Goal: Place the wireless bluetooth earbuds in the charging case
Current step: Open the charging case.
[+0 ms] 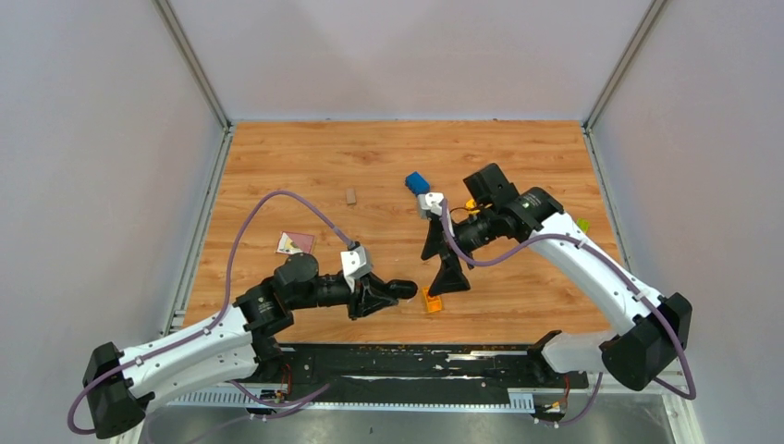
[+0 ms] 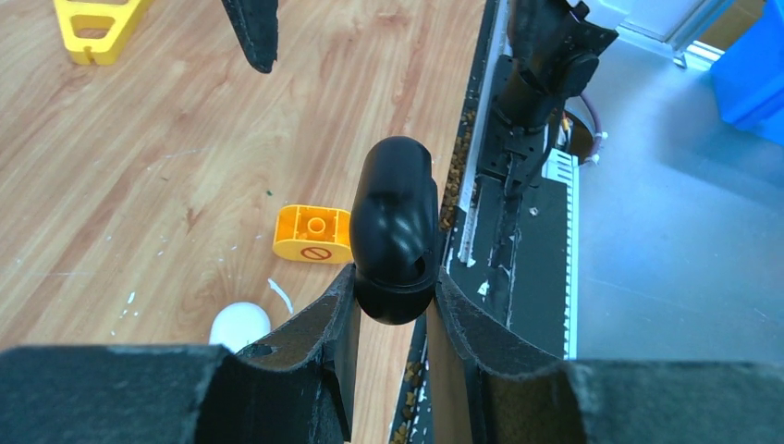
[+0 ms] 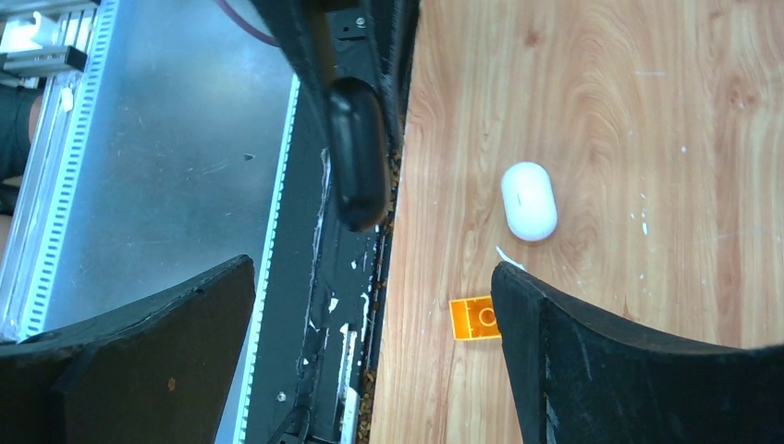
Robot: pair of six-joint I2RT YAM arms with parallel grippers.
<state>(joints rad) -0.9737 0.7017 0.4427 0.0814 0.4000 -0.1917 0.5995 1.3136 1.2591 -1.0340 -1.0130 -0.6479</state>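
The wooden table (image 1: 305, 157) fills the middle of the top view. The left arm (image 1: 194, 347) reaches in from the near left corner and the right arm (image 1: 592, 264) bends in from the near right.

The left claw (image 1: 386, 292) is clenched on the smooth black oval charging case. Both fingers press its lower end, and the rest of it sticks out past the tips, above the table's near edge.

The right claw (image 3: 372, 268) is released, its fingers spread wide and touching nothing. It hangs just beyond the left claw, pointing down toward the near edge.

A white rounded object lies flat on the table. The white object sits close to the near edge, beside the left claw and below it. In the left wrist view one finger partly hides it.

An orange block (image 2: 314, 236) stands near the white object without touching it, and it bears a round red mark on its side.

Farther back on the table are a blue block (image 1: 418, 182), a yellow piece (image 2: 92, 28), a small card (image 1: 295, 243) and a tiny wooden block (image 1: 350, 195), all well apart from the white object.
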